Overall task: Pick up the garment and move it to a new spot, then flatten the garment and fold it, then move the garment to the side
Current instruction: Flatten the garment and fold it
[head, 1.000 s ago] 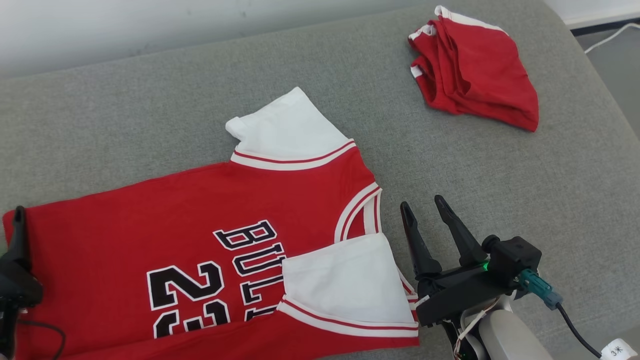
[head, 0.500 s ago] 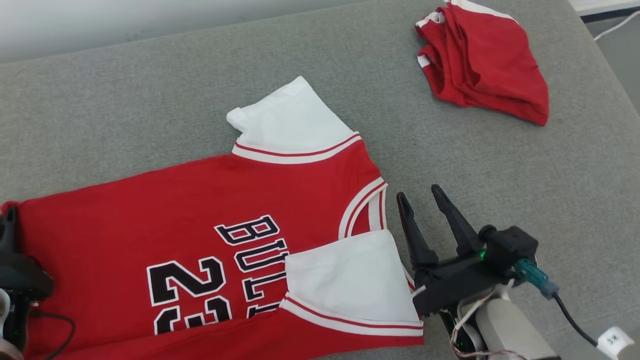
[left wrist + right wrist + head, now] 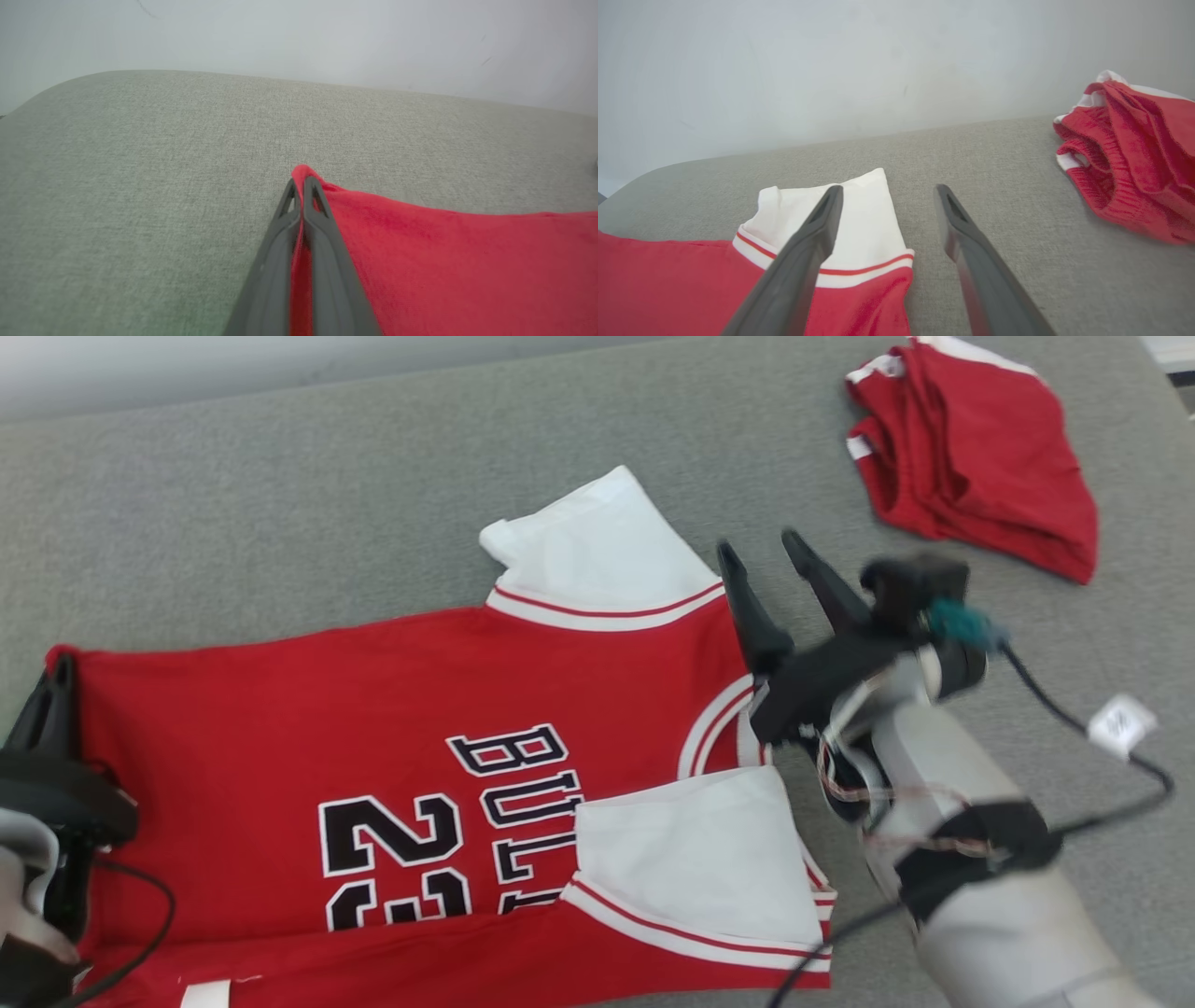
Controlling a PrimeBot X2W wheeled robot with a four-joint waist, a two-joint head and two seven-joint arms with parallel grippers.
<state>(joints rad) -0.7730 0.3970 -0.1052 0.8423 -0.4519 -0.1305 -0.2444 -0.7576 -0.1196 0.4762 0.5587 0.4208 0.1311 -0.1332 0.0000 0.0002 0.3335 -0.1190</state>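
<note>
A red basketball jersey (image 3: 373, 709) with white sleeves and black lettering lies spread on the grey cushion (image 3: 280, 523). Its near sleeve (image 3: 691, 859) is folded in over the body; the far sleeve (image 3: 597, 546) lies flat and pokes outward. My left gripper (image 3: 51, 695) is shut on the jersey's bottom corner (image 3: 303, 175) at the left edge. My right gripper (image 3: 761, 549) is open, raised just right of the far sleeve (image 3: 859, 219) and the collar (image 3: 714, 728), with nothing between its fingers.
A crumpled pair of red shorts (image 3: 980, 495) with white trim lies at the cushion's far right, also seen as red shorts (image 3: 1134, 154) in the right wrist view. A pale wall (image 3: 831, 70) stands behind the cushion. A black cable with a white tag (image 3: 1120, 723) trails from my right wrist.
My right gripper has travelled up from beside the near sleeve to beside the far sleeve, still open. The head camera has shifted, sliding the scene rightward. The left gripper has closed on the jersey.
</note>
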